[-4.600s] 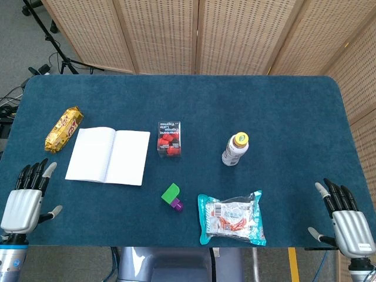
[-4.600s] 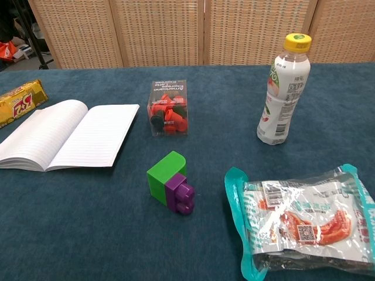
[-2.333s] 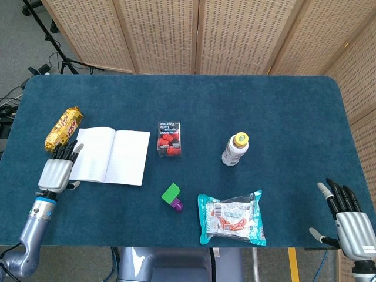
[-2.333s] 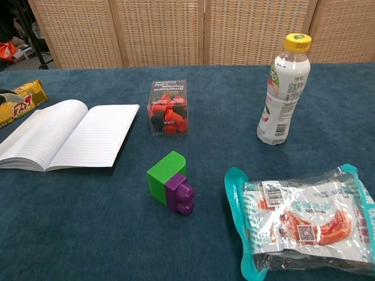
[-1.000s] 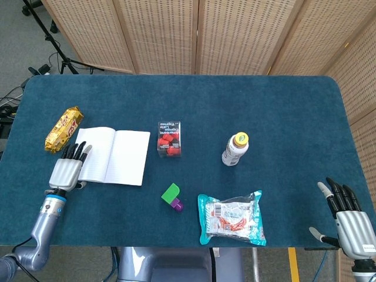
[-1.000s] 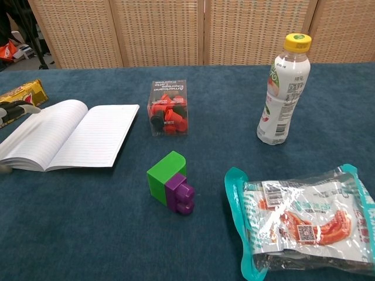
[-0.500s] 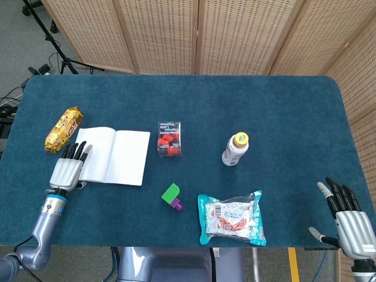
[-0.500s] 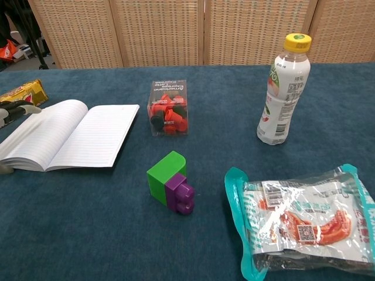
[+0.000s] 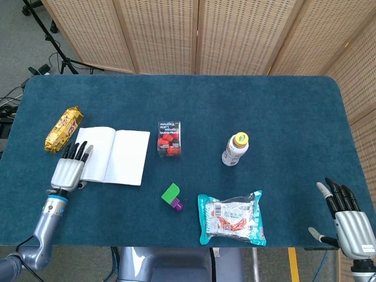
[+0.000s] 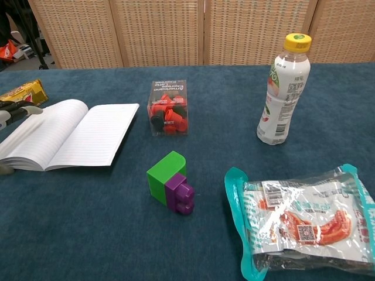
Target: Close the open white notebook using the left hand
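Observation:
The white notebook lies open and flat on the blue table, lined pages up; the chest view shows it as well. My left hand sits at the notebook's left edge, fingers straight and apart, fingertips over the left page's outer margin. Whether it touches the paper I cannot tell. In the chest view only its fingertips show at the left border. My right hand hangs open past the table's near right corner, holding nothing.
A yellow snack packet lies just beyond the left hand. A clear box of red pieces stands right of the notebook. A green and purple block, a snack bag and a yellow-capped bottle lie further right.
Over the earlier frames the left hand came down from the near left table edge to the notebook's left page. It is now moving slowly. The right hand stays put.

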Controlling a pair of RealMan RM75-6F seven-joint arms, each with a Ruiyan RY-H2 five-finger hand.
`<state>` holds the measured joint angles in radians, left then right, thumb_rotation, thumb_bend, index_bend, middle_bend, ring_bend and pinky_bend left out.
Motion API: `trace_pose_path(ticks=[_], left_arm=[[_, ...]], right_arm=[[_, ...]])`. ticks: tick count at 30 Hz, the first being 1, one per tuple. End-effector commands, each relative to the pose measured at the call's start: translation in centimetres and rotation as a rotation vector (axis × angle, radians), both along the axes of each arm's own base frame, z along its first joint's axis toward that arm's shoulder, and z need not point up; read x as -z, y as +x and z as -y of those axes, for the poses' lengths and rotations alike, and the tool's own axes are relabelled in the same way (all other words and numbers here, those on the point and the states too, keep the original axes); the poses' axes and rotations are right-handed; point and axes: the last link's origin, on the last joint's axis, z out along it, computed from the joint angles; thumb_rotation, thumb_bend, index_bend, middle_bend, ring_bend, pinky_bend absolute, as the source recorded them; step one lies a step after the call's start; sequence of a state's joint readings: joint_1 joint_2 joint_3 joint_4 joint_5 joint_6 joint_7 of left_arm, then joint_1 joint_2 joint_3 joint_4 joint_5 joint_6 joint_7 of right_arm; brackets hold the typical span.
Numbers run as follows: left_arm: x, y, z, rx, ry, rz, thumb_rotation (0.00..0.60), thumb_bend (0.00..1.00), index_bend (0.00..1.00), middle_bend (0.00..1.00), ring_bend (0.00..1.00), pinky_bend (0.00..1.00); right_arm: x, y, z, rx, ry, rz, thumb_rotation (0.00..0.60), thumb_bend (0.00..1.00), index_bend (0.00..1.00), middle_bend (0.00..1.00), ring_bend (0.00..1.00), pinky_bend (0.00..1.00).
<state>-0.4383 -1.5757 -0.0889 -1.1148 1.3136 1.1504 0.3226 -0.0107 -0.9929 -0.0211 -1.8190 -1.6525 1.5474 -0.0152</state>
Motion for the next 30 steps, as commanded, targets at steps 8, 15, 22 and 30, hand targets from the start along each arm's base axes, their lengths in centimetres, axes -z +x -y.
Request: trace_pose_path(ticks=[8,15,22,30], left_arm=[[-0.8,1.5,0.2,0.144,0.055,0.023,0.6,0.33,0.0,0.0,0.0,0.0],[-1.0,2.0,0.0,0.188,0.083,0.044,0.6,0.34,0.0,0.0,0.0,0.0],[-1.1,2.7,-0.2,0.215,0.1,0.057,0.6,0.34,0.0,0.0,0.0,0.0],[-1.4,3.8,-0.1,0.266,0.124,0.084,0.6,0.34,0.0,0.0,0.0,0.0]], right_arm=[[0.0,0.1,-0.1,-0.003,-0.001,0.001,0.6,0.04,0.0,0.0,0.0,0.0],[-0.1,0.1,-0.1,-0.003,-0.005,0.003,0.6,0.04,0.0,0.0,0.0,0.0],[-0.1,0.1,-0.1,-0.003,-0.003,0.004,0.6,0.04,0.0,0.0,0.0,0.0],[-0.1,0.1,-0.1,-0.003,-0.003,0.004,0.6,0.04,0.0,0.0,0.0,0.0]])
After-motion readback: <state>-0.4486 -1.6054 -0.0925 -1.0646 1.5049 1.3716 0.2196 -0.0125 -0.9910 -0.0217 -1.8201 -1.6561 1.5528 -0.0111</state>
